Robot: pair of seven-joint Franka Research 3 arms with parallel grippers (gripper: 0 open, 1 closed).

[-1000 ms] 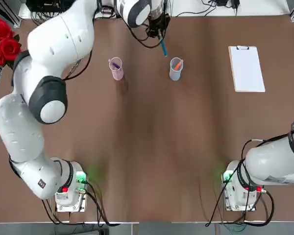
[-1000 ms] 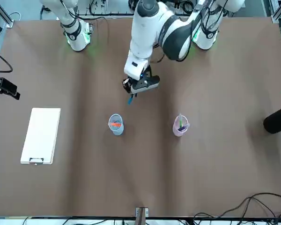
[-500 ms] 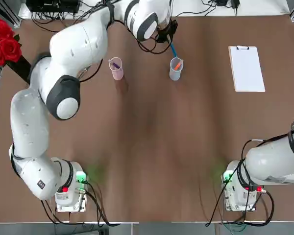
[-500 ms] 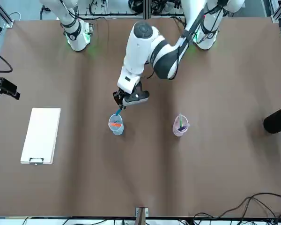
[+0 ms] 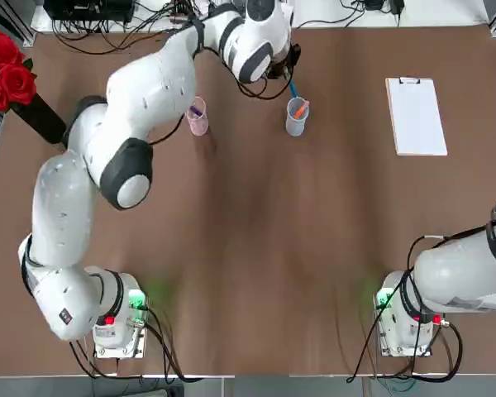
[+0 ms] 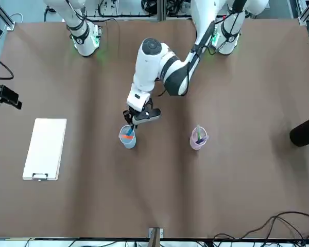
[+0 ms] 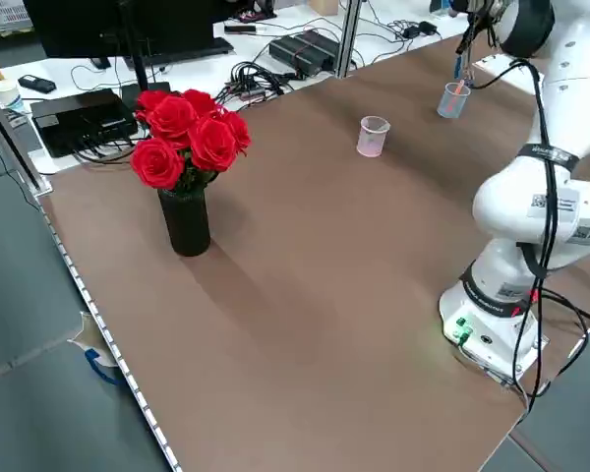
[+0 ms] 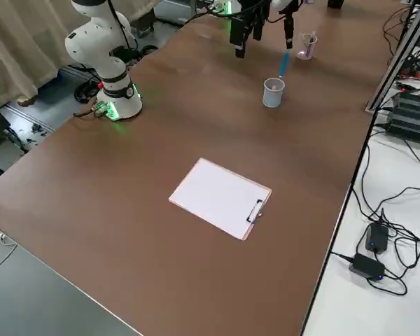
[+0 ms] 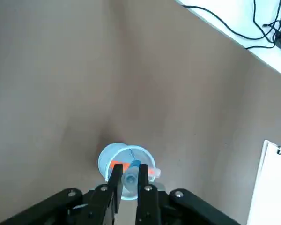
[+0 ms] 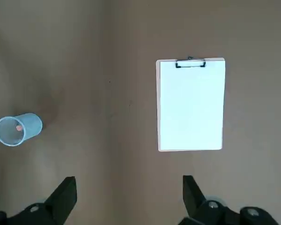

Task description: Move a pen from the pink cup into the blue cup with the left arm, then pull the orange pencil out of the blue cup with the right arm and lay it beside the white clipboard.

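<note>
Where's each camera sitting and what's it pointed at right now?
Top: overhead, looking down; both arms, pink cup.
Front: across the table, facing the robot; both arms.
Left side: raised, looking diagonally down past roses; one arm.
Right side: raised, looking diagonally down over the clipboard; both arms.
Left wrist: at blue cup; left gripper.
Right wrist: at the clipboard; right gripper.
Both wrist views share blue cup and clipboard.

From my remote station, a bouquet of red roses (image 5: 12,78) leans across the upper-left corner of the brown tabletop (image 5: 256,248).
</note>
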